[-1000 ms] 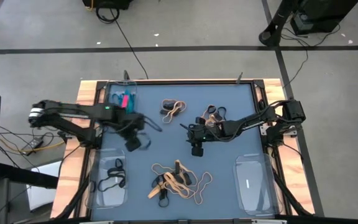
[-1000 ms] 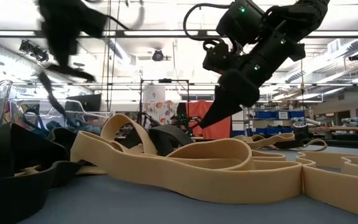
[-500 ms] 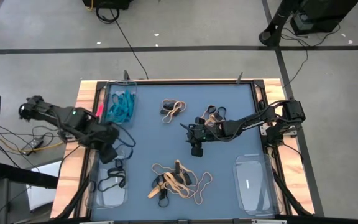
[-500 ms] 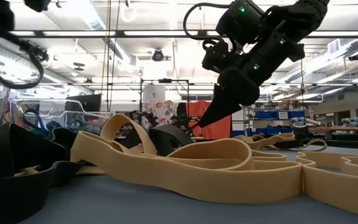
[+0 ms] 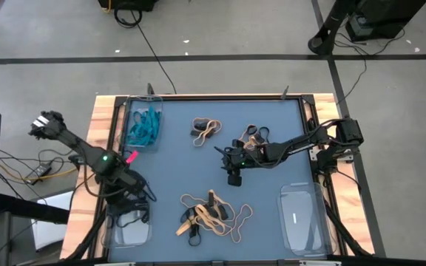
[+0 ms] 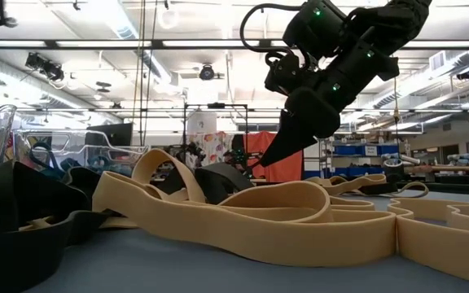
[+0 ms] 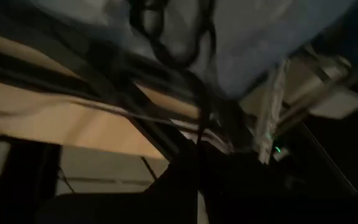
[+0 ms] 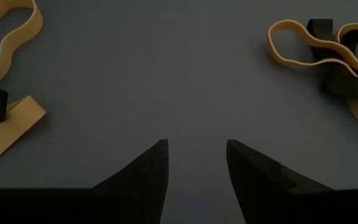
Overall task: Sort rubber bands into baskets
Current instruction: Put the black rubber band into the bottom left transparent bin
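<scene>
My left gripper (image 5: 129,198) is above the near-left clear tray (image 5: 117,235), which holds black rubber bands (image 5: 133,216). It is shut on a thin black band (image 5: 146,193), which shows as dark strands in the left wrist view (image 7: 166,43). My right gripper (image 5: 234,179) hangs open and empty over bare mat at the table's middle (image 8: 196,155). The far-left tray (image 5: 133,140) holds teal bands (image 5: 143,125). The near-right tray (image 5: 302,218) lies flat on the table. My left gripper has the thin black band, whose strand (image 7: 201,99) runs back toward the fingers. The fingers themselves are hidden in the dark, blurred wrist view, so which part they have and how cannot be told. The band's loop hangs beside the gripper, over the near-left tray.
Tan and black bands lie in a pile near the table's front middle (image 5: 211,214) and fill the low view (image 6: 259,212). Smaller piles (image 5: 251,137) lie at the far middle (image 5: 205,129) and by the right arm. The wooden table frame (image 5: 102,118) borders the mat.
My left gripper has gone from the table's left middle toward the near-left corner, carrying the black band, and now stands over the near-left tray. It has left the low view.
</scene>
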